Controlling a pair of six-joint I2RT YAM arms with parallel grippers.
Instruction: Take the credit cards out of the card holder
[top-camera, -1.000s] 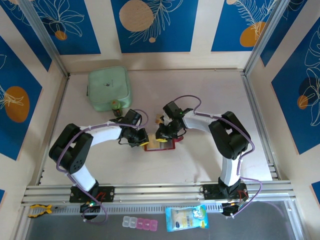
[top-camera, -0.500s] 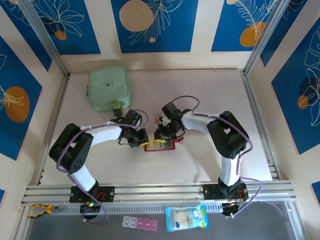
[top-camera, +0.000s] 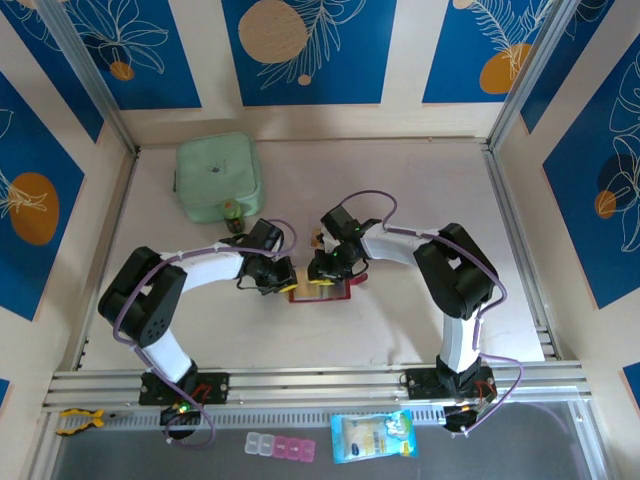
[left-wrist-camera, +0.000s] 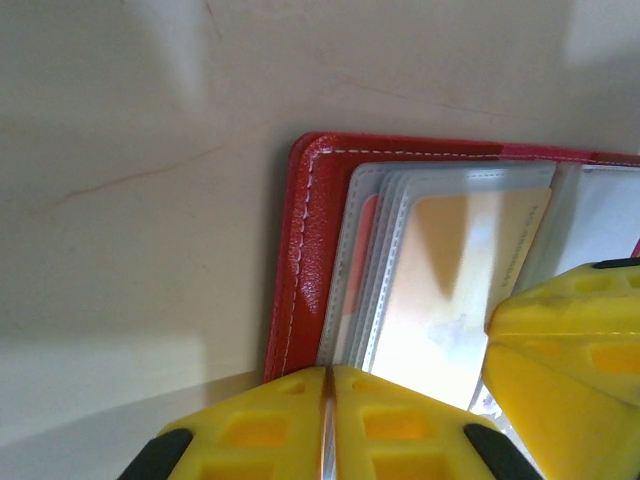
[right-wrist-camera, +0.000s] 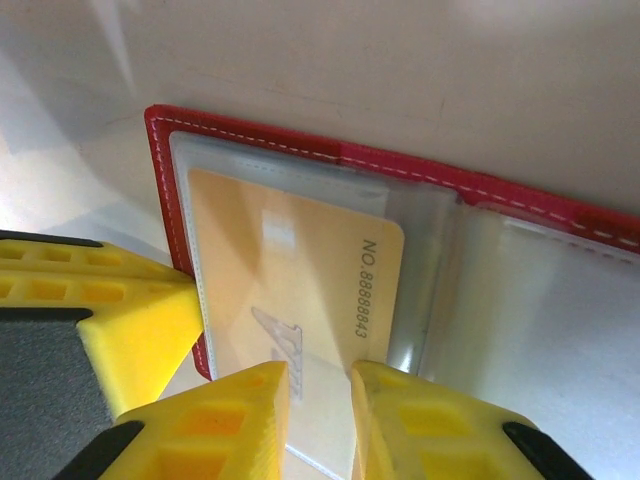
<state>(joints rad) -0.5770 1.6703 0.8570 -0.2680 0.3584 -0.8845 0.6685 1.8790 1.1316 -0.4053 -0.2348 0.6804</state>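
The red card holder (top-camera: 322, 292) lies open on the table between both arms. Its clear pockets hold credit cards, and a tan numbered card (right-wrist-camera: 290, 270) lies on top, also seen from the left (left-wrist-camera: 450, 270). My left gripper (left-wrist-camera: 327, 372) is shut, its yellow fingers at the left edge of the card holder (left-wrist-camera: 300, 250) by the clear pockets. My right gripper (right-wrist-camera: 320, 375) hovers over the tan card with its fingers a narrow gap apart, and the card shows in that gap. The red border (right-wrist-camera: 300, 150) frames the pockets.
A pale green square container (top-camera: 218, 178) sits at the back left with a small bottle-like thing (top-camera: 232, 210) before it. A small tan item (top-camera: 320, 240) lies just behind the holder. A pill box (top-camera: 280, 446) and a blue packet (top-camera: 372, 436) lie below the rail.
The right gripper's fingers have parted a little and the arm has edged slightly left. The left gripper and the card holder have stayed put.
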